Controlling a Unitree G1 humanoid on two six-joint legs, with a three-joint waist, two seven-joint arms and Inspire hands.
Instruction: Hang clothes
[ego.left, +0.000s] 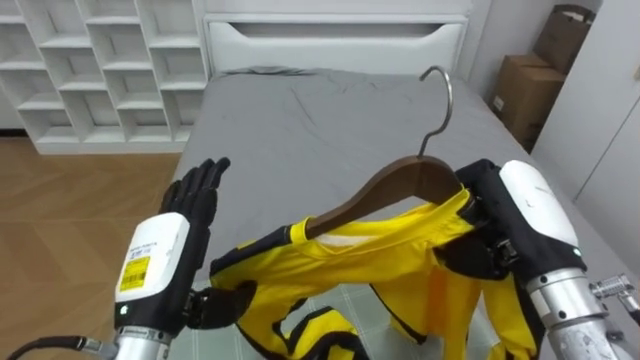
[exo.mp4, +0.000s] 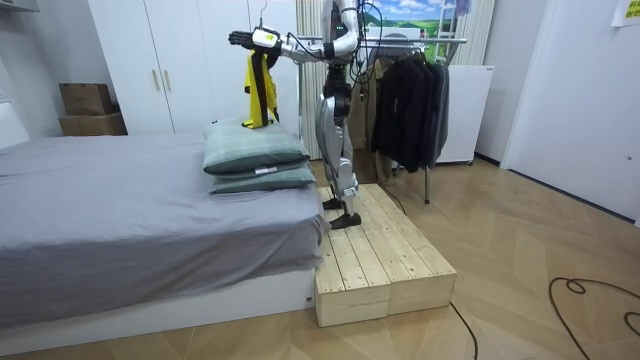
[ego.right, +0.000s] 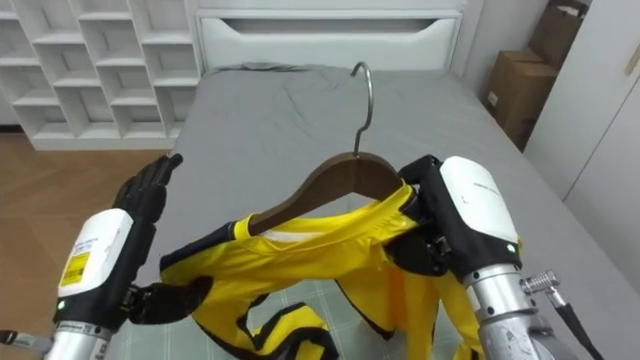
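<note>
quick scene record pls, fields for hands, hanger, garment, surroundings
robot: on wooden platform at end of bed
right hand: curled round end of wooden hanger
left hand: fingers straight, at left edge of yellow garment
yellow garment: draped on hanger, over the bed
clothes rack: behind robot, dark clothes hanging

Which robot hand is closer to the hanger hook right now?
Right. Right robot hand grips the hanger at its right end; left robot hand is open, beyond the far end.
</note>
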